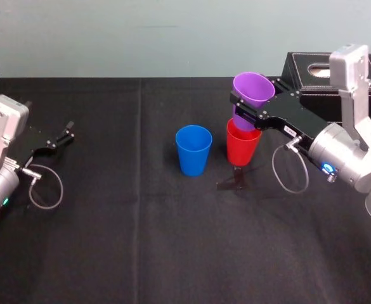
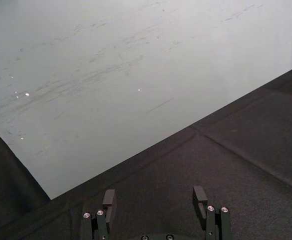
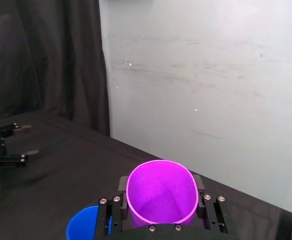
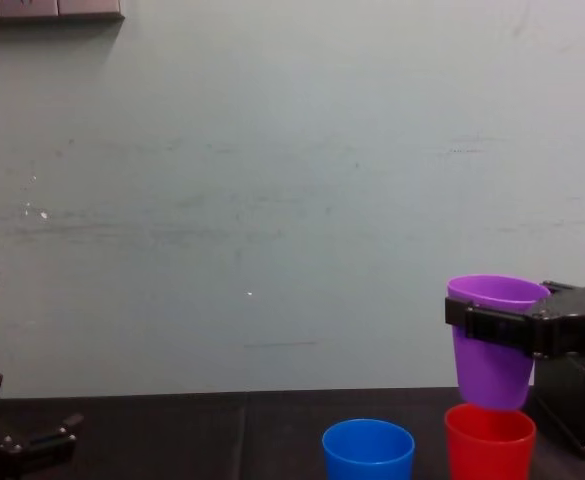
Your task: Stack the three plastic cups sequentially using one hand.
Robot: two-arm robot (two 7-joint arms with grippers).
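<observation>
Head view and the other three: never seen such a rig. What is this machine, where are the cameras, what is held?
A robot with two arms, each ending in a clamp, the tool. The head view looks down at the table; the chest view looks across it from lower; each wrist view rides behind one tool. On the table stand a blue cup and a red cup, a black box behind at the right. The right tool is shut on a purple cup, upright right over the red one, its base at the red's mouth. The left tool is open and idle at the left.
</observation>
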